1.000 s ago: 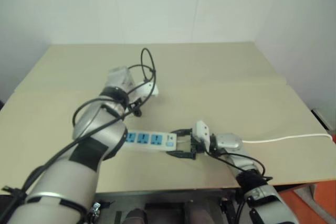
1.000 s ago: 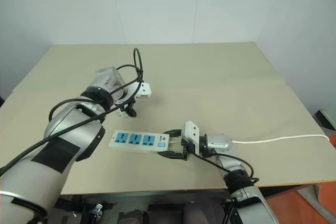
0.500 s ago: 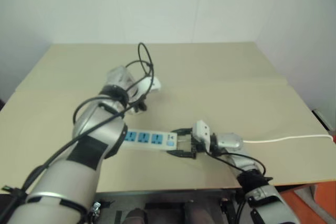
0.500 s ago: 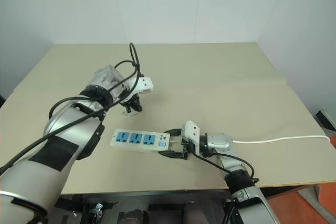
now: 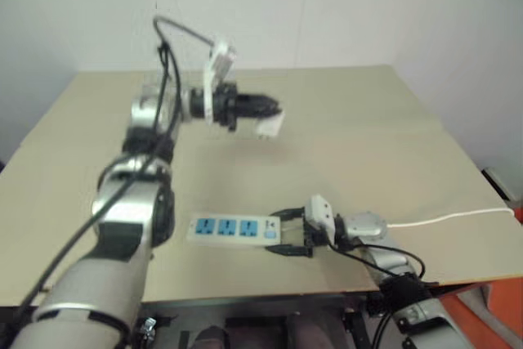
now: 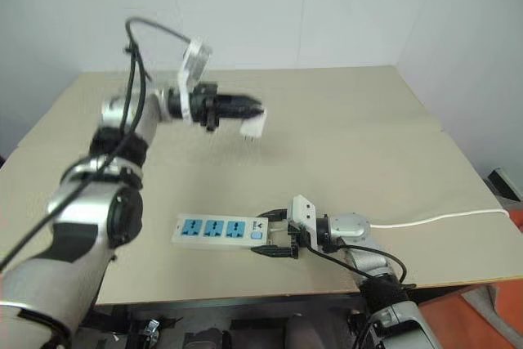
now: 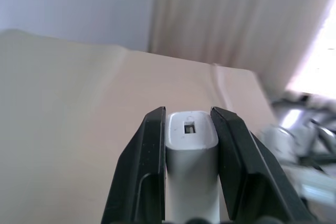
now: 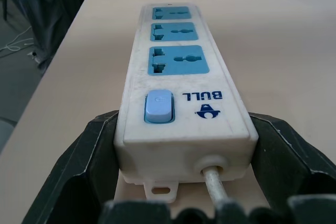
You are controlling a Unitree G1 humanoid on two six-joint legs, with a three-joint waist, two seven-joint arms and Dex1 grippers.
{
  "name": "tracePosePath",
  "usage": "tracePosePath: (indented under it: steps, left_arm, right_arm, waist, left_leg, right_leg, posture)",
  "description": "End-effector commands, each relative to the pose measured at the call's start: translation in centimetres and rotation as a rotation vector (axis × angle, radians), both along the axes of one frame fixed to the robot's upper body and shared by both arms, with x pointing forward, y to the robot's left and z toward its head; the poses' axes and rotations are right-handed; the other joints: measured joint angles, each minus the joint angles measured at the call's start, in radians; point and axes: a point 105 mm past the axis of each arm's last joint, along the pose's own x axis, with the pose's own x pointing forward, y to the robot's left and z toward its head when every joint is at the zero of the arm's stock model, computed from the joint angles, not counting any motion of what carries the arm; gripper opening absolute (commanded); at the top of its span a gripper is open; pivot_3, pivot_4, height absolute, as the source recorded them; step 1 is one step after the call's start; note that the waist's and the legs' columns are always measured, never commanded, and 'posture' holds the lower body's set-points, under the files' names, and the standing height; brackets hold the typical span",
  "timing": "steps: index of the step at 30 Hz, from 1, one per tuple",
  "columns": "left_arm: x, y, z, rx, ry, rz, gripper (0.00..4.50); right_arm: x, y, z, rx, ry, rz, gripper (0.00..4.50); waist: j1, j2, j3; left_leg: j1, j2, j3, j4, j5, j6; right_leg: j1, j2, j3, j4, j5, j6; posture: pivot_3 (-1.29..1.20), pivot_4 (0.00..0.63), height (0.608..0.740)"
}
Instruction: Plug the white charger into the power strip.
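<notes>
- My left gripper [image 6: 255, 112] is clamped on the white charger [image 6: 254, 126], holding it in the air above the far half of the table [image 6: 351, 145], well apart from the power strip [image 6: 219, 231].
- The gripper points level toward my right, and the charger hangs at its fingertips with small prongs pointing down at the table.
- In the left wrist view the charger [image 7: 191, 171] is a smooth, glossy white block with rounded corners; its long axis runs along my 2 black fingers [image 7: 146, 171], which press its 2 opposite sides. Its outer end face carries a small rectangular port.
- The power strip lies flat near the front edge of the table, its long axis running left to right, its 3 blue socket faces turned up.
- My right gripper [image 6: 274, 240] straddles the strip's switch end, 1 black finger on each long side, touching or nearly touching the casing; whether it truly grips I cannot tell.
- In the right wrist view the strip [image 8: 178, 85] is a matt white plastic bar with rounded edges, slightly scuffed, with a pale blue switch [image 8: 158, 105] and blue lettering beside it.
- A thin white cord [image 6: 441, 220] leaves that end and runs off toward the table's right edge.
- The table is a plain, smooth beige surface.
</notes>
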Motion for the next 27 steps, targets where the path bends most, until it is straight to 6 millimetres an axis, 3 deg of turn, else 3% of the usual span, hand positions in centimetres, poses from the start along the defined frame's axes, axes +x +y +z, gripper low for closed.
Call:
tracePosePath:
  steps: [1, 6, 13, 18, 27]
  left_arm:
    - [-3.7, 1.0, -0.6, -0.094, -0.081, -0.102, 0.99]
    - [-5.4, 2.0, -3.6, -0.138, -0.035, -0.074, 0.99]
    - [-7.7, 1.9, -4.5, -0.220, -0.102, -0.118, 0.99]
    - [-8.5, 1.9, -7.1, -0.195, -0.089, -0.120, 0.99]
    - [-8.8, 2.6, -8.8, -0.171, -0.083, -0.060, 0.99]
  right_arm:
    - [-1.0, 0.7, 1.2, 0.030, 0.006, 0.079, 3.40]
    - [-1.1, 1.2, 1.1, 0.021, 0.005, 0.092, 3.40]
    - [-1.0, 1.3, 0.8, 0.018, 0.017, 0.085, 3.40]
    - [-0.8, 1.4, 0.6, 0.020, 0.019, 0.075, 3.40]
    - [-0.2, 1.4, 0.5, 0.023, 0.018, 0.042, 3.40]
  waist:
    - [-0.001, 0.000, 0.000]
    - [0.016, -0.001, 0.000]
    - [0.028, -0.001, 0.000]
    - [0.028, -0.001, 0.000]
    - [0.028, -0.001, 0.000]
  left_leg:
    - [-0.001, 0.001, -0.001, 0.000, 0.000, 0.000]
    - [-0.002, -0.001, -0.002, 0.002, 0.000, 0.000]
    - [0.000, 0.000, -0.001, 0.002, 0.000, 0.000]
    - [0.001, 0.000, 0.000, 0.001, 0.000, 0.000]
    - [0.002, 0.000, 0.000, 0.001, 0.000, 0.000]
  right_leg:
    - [-0.001, 0.000, 0.000, 0.000, 0.000, 0.000]
    - [-0.001, -0.002, -0.001, -0.001, 0.000, -0.001]
    - [0.001, -0.001, -0.001, -0.002, 0.000, -0.001]
    - [0.002, -0.001, 0.000, -0.002, 0.000, -0.001]
    - [0.002, -0.001, -0.001, -0.002, 0.000, -0.001]
  posture:
    - [0.00, 0.150, 0.740]
    - [0.00, 0.150, 0.740]
    - [0.00, 0.150, 0.740]
    - [0.00, 0.150, 0.740]
    - [0.00, 0.150, 0.740]
